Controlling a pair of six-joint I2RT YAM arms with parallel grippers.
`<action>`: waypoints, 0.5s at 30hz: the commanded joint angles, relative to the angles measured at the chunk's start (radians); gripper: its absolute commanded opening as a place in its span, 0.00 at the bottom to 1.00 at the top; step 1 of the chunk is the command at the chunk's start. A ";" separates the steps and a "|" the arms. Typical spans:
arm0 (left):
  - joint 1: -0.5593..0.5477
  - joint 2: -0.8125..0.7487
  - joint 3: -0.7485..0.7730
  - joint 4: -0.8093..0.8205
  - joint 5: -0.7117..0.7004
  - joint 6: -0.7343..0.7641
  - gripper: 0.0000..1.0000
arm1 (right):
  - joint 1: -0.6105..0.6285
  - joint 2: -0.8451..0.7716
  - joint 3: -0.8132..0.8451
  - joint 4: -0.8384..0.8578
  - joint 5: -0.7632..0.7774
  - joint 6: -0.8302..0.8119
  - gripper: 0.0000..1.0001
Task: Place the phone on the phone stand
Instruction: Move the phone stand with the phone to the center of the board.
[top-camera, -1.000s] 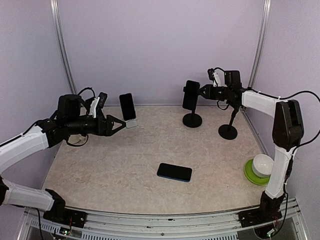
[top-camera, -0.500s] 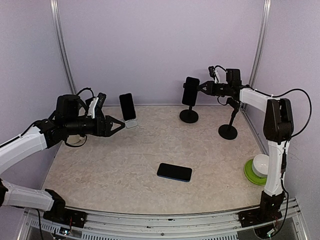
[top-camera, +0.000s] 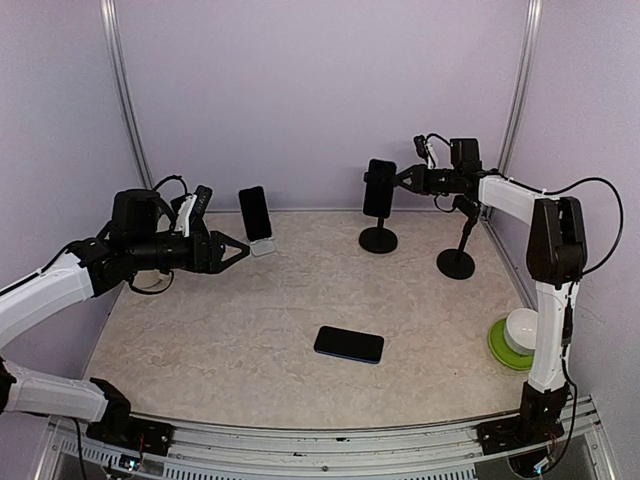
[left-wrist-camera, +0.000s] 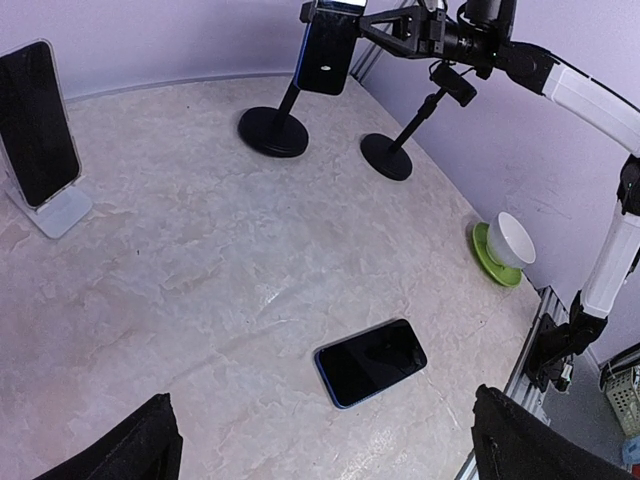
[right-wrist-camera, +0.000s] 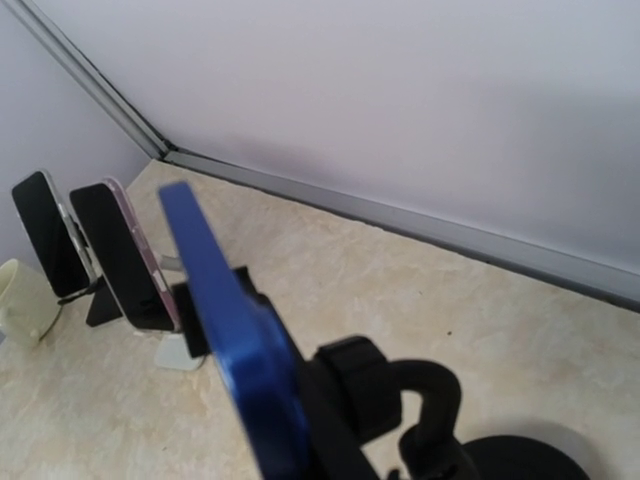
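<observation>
We see the left gripper (top-camera: 243, 252) hanging above the left side of the table (top-camera: 250, 320), its jaws spread wide with nothing between them. It points toward a white stand (top-camera: 262, 246) at the back left, where a dark phone (top-camera: 255, 212) leans upright, and it stops just short of that stand.

The right gripper (top-camera: 398, 181) reaches across to the back middle of the table. Its jaws are drawn narrow on the right edge of a blue phone (top-camera: 380, 188), which sits upright in the holder of a black stand (top-camera: 379, 240). From the right wrist we see this phone edge-on, with the black holder pressed against its back. The exact contact of the fingers is hidden there, but from above they appear to pinch the phone.

A 2nd black stand (top-camera: 457, 262) is just to the right of the first one, with nothing on its stem.

A flat phone (top-camera: 349, 344) lies screen up near the middle of the table, well apart from all the stands and both grippers.

At the right edge, a white cup (top-camera: 524, 328) sits on a green saucer (top-camera: 505, 352).
</observation>
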 joint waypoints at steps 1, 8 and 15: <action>0.008 -0.019 -0.011 0.023 0.007 -0.003 0.99 | -0.003 -0.020 0.035 0.097 -0.029 -0.024 0.00; 0.008 -0.021 -0.014 0.027 0.007 -0.006 0.99 | 0.003 -0.029 0.016 0.107 -0.014 -0.057 0.00; 0.009 -0.019 -0.016 0.032 0.011 -0.011 0.99 | 0.013 -0.029 -0.007 0.106 -0.003 -0.091 0.00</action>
